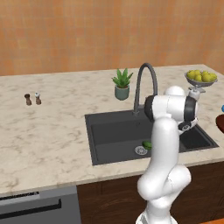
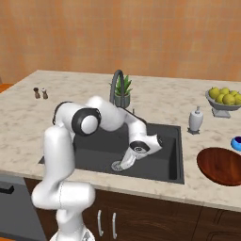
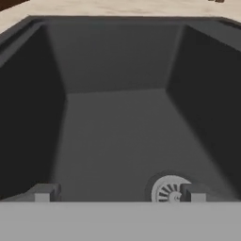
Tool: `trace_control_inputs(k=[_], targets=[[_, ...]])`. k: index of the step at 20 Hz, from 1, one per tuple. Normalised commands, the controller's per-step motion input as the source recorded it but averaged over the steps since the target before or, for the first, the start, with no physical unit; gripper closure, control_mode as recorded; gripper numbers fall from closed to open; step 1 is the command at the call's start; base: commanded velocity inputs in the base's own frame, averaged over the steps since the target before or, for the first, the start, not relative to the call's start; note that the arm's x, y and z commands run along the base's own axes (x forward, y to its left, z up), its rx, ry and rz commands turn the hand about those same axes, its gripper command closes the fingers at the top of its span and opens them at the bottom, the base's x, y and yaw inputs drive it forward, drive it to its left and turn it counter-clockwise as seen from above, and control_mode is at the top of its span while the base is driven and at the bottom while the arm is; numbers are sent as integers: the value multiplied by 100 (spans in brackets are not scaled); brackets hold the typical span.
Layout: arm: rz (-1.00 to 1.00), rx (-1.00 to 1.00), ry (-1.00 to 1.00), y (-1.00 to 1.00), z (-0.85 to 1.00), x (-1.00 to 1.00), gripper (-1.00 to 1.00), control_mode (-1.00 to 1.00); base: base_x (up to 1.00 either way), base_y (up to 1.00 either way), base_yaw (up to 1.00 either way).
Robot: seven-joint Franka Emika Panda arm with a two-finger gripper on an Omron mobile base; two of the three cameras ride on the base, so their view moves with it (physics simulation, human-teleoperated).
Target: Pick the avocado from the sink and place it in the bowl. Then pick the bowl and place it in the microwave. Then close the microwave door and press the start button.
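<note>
Currently step one: the tool (image 3: 117, 193), fingers spread and empty, hovers above the sink (image 1: 113, 131); next, centre over the avocado (image 1: 147, 145) and descend.

You have a beige marble counter (image 1: 52, 131) as your landmark. Toward its back stands a small potted plant (image 1: 122, 84), and well off to one side a pair of little shakers (image 1: 33, 99), one dark and one pale-topped, sit just beside each other. At the counter's opposite end a grey pedestal bowl of lemons (image 2: 226, 101) rests, a white soap dispenser (image 2: 196, 120) near it. A small blue cup (image 2: 236, 143) sits at the counter's edge of view.
</note>
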Motion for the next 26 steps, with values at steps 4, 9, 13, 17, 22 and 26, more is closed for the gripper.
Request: trace_control_inputs(k=[4, 9, 13, 17, 22, 26], targets=[[3, 3, 3, -4, -23, 37, -100, -100, 0, 0, 0], [1, 0, 0, 0, -35, 40, -100, -100, 0, 0, 0], [2, 0, 0, 2, -39, 7, -100, -100, 0, 0, 0], [3, 0, -4, 2, -46, 20, -100, -100, 0, 0, 0], [1, 0, 0, 5, -32, 26, -100, -100, 0, 0, 0], [0, 0, 0, 8, -20, 41, -100, -100, 0, 0, 0]])
